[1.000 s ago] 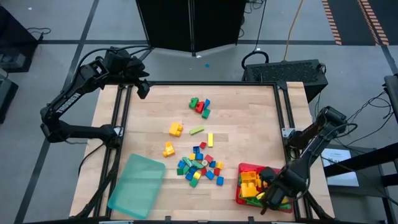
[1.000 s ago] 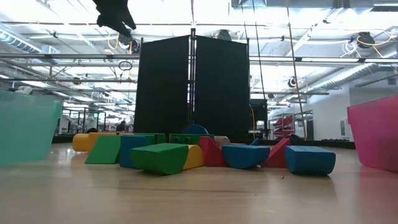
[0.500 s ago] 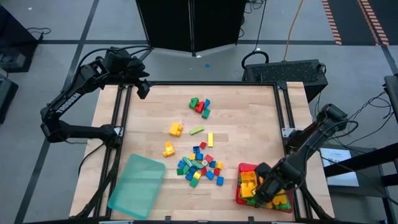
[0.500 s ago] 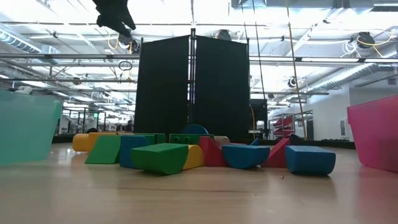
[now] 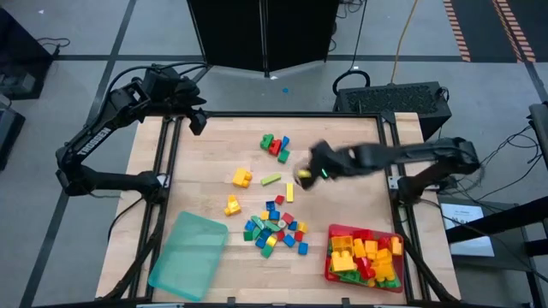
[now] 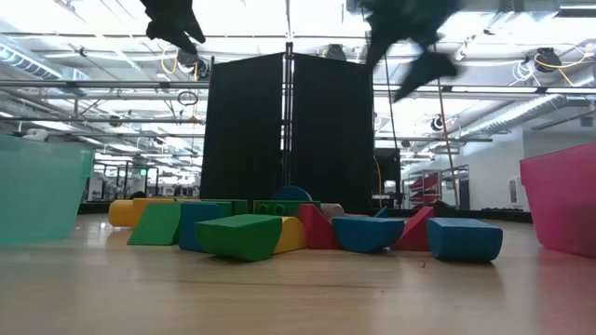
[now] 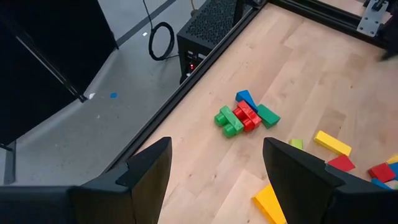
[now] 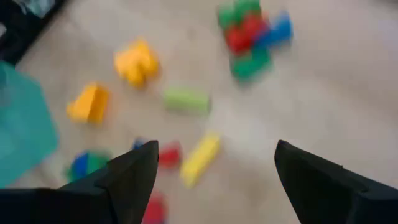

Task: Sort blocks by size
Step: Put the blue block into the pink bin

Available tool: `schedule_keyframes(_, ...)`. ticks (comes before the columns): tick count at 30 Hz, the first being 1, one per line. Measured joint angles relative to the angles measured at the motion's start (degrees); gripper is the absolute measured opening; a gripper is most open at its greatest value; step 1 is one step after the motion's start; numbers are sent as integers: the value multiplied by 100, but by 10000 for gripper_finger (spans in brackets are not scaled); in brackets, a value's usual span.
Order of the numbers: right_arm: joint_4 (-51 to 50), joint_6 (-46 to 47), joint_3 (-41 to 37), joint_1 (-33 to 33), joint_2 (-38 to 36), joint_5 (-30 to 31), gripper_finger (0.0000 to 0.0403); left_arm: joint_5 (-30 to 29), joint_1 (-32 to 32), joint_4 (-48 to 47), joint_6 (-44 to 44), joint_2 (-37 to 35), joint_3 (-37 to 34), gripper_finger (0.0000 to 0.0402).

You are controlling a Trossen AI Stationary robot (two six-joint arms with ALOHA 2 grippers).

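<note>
— Blocks, where do they lie?

— In three loose lots on the wooden table. The largest scatter sits in the middle toward the near edge; a small green, red and blue cluster lies toward the far edge; between them are two yellow pieces, a light green bar and a yellow bar. More of them, mostly yellow with some red and green, fill the red tray at the near right corner.

— And the teal tray?

— At the near left, with nothing showing in it.

— Where is the right gripper?

— Stretched out over the middle of the table — above the wood just right of the yellow bar, blurred. In its wrist view the two fingers stand wide apart with nothing between them, the yellow bar and the light green bar showing past them.

— The left gripper?

— Up over the far left corner of the table, away from every piece. Its fingers are spread too, holding nothing; beyond them the green, red and blue cluster is in sight.
</note>
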Motion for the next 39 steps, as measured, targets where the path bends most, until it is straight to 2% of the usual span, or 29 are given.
schedule_keyframes(2, 697, -958, 0, -534, 269, -134, 311, 0, -2, -9, -6, 4, 0, 255)
schedule_keyframes(5, 1367, -1833, 95, -1184, 699, -371, 311, 1, -2, -26, -15, 4, 0, 255)
schedule_keyframes(9, 1284, -2084, 686, -1779, 1508, -395, 311, -2, -2, -26, -42, 4, 0, 255)
schedule_keyframes(12, 859, -2185, 1441, -2010, 2195, -376, 311, -4, -2, -28, -52, 4, 0, 255)
schedule_keyframes(20, -975, -1470, 3756, -2271, 4076, -481, 311, -6, -2, -29, -56, 5, 0, 255)
schedule_keyframes(24, -1704, -1156, 4515, -2261, 4709, -538, 311, -6, -2, -31, -59, 6, 0, 255)
schedule_keyframes(30, -1919, -696, 4628, -2342, 5044, -565, 311, -9, 0, -31, -59, 6, 0, 255)
schedule_keyframes(39, -1942, -140, 4631, -2637, 5099, -759, 307, -9, -2, -28, -52, 6, 0, 255)
